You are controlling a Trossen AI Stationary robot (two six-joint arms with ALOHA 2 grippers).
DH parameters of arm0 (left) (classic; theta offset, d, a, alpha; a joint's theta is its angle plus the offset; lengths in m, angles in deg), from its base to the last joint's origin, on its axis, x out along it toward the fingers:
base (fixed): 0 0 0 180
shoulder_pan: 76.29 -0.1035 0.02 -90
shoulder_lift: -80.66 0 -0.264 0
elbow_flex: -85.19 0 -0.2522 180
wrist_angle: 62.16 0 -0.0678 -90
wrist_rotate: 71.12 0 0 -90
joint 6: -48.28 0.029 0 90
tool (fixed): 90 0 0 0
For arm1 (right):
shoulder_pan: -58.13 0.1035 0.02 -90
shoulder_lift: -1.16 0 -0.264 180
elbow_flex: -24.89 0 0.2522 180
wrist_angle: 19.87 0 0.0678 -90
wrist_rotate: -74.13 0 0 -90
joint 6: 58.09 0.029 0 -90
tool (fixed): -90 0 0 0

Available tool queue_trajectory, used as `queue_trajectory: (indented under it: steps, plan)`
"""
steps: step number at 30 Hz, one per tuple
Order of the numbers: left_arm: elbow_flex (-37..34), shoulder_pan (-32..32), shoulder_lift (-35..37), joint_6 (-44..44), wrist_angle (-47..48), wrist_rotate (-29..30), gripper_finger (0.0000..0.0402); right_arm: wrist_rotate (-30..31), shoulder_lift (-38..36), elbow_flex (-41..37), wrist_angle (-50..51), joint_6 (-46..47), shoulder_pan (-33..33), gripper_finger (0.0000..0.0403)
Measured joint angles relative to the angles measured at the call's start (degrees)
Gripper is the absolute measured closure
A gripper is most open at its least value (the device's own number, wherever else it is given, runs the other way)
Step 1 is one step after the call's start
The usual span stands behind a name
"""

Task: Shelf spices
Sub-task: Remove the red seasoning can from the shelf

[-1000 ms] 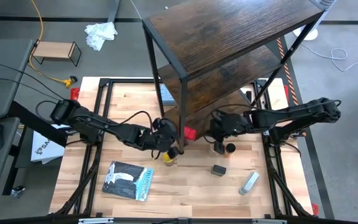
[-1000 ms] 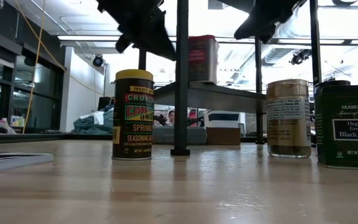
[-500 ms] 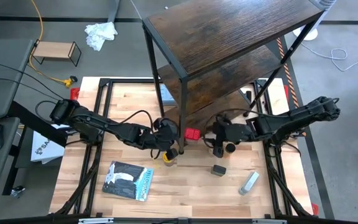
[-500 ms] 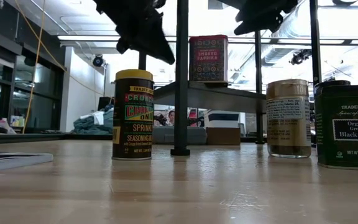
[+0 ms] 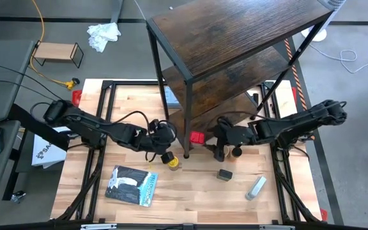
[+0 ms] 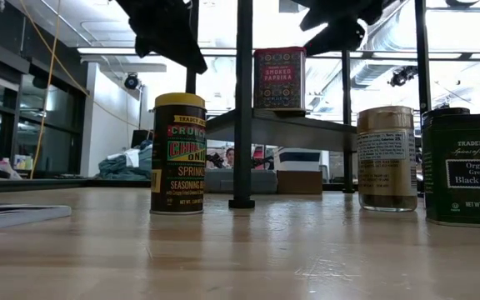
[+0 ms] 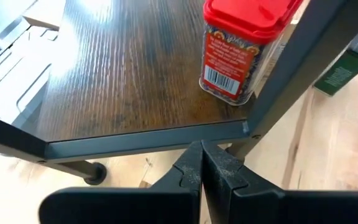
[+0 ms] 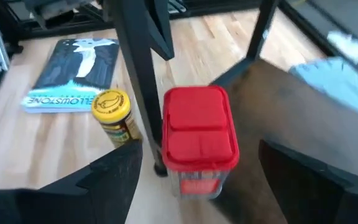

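I'm moving in to grip the red tin (image 8: 199, 138) with the right gripper (image 8: 197, 174), fingers spread wide either side of it and not touching, so I'd go straight in level and not clip the post. The tin sits on the shelf (image 5: 235, 83)'s low board, centre of the high view. The left gripper (image 7: 202, 169) is shut, empty, at that board's corner. Count, near to far: black tin (image 5: 224, 174), yellow jar (image 5: 172, 160), tan jar (image 5: 225, 152), brown jar (image 5: 237, 152), red tin, so four spices left on the table and one shelved.

Left hand (image 7: 201, 168) shut — right hand (image 8: 197, 180) spread wide
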Motion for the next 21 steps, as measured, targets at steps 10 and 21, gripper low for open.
queue_trajectory:
  steps: [10, 21]
  plan:
    - [0.0, 0.6, 0.2, -1.9, 0.9, -0.7, 0.0401, -4.2, 2.6, 0.0, -2.6, -2.8, -2.6, 0.0084]
    - [0.0, 1.2, 0.9, -2.1, 1.0, -4.7, 0.0401, -7.8, 7.2, 0.0, -5.2, -2.1, -4.2, 0.0084]
